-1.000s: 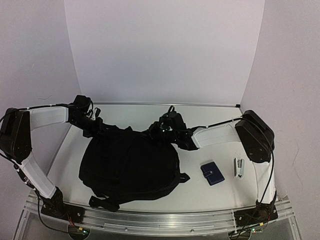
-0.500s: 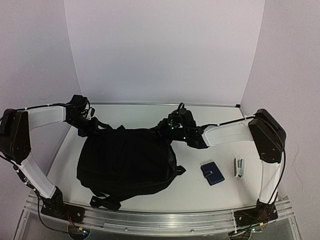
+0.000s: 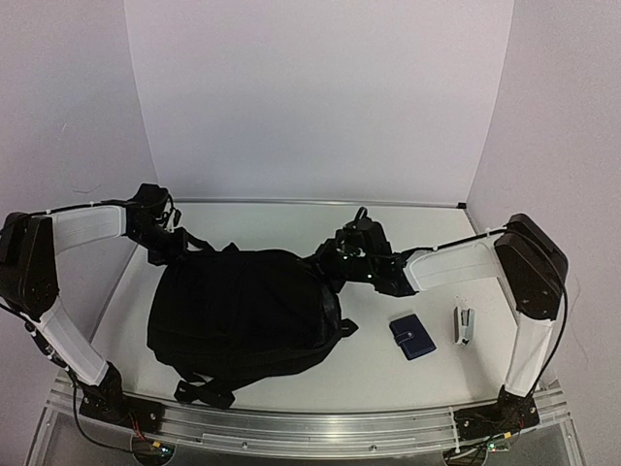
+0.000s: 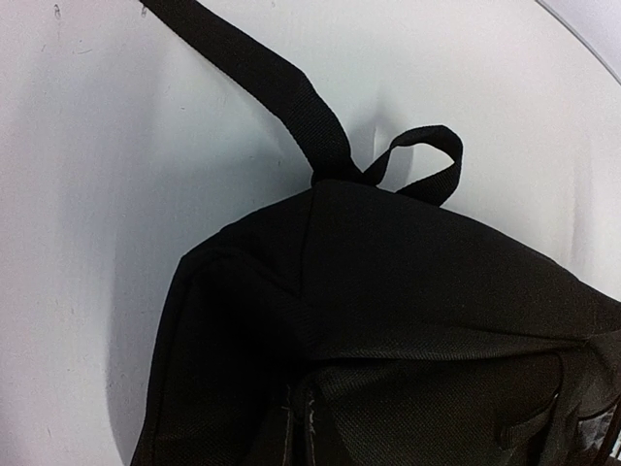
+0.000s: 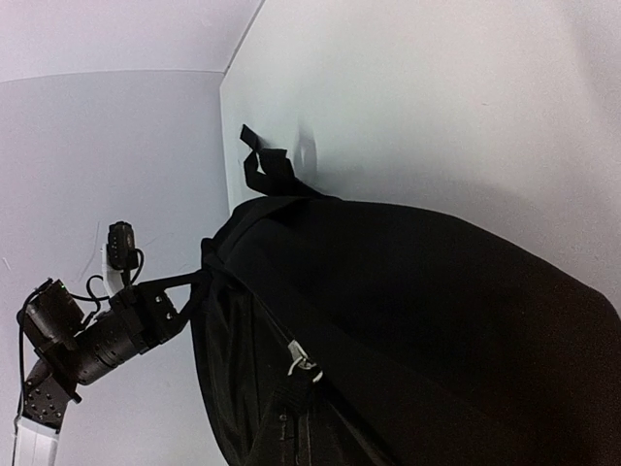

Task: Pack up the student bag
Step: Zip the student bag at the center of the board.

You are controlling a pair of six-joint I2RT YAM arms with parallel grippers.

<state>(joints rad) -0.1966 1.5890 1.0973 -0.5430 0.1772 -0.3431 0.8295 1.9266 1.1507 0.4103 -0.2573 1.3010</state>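
The student bag [image 3: 243,311], a big black backpack, lies on the table left of centre. My left gripper [image 3: 182,249] is shut on the fabric at its far left corner; in the left wrist view the fingers [image 4: 299,416] pinch a fold of the student bag [image 4: 408,282] below its top loop [image 4: 419,160]. My right gripper [image 3: 330,264] is at the bag's far right edge. In the right wrist view it [image 5: 294,408] is shut on the tab of the silver zipper pull [image 5: 303,363] on the student bag [image 5: 437,311].
A small dark-blue wallet [image 3: 412,336] and a white-grey stapler [image 3: 466,325] lie on the table right of the bag. A strap [image 4: 262,78] trails away from the bag's top. White walls close off the back and sides.
My right gripper has moved right and slightly nearer along the bag's edge, still shut on the pull. The bag has been stretched flatter between the two grippers. The left gripper has shifted slightly left.
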